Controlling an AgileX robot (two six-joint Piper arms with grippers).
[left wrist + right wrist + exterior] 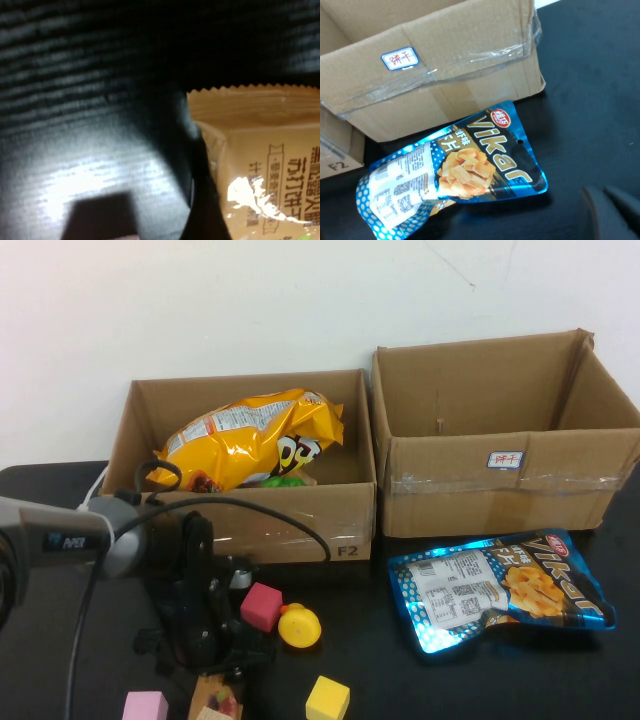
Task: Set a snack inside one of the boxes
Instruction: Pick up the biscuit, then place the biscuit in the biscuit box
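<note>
While left gripper (215,680) is low over tan snack (260,170), right gripper (610,210) overlooks two boxes (250,490)

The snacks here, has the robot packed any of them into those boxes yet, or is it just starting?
One yellow chip bag already lies in the left box; the right box looks empty. In hand: the left gripper is low over a small tan snack packet near the table's front edge; whether it grips is unclear. The blue Vikar bag lies untouched. The right gripper hovers nearby.
</note>
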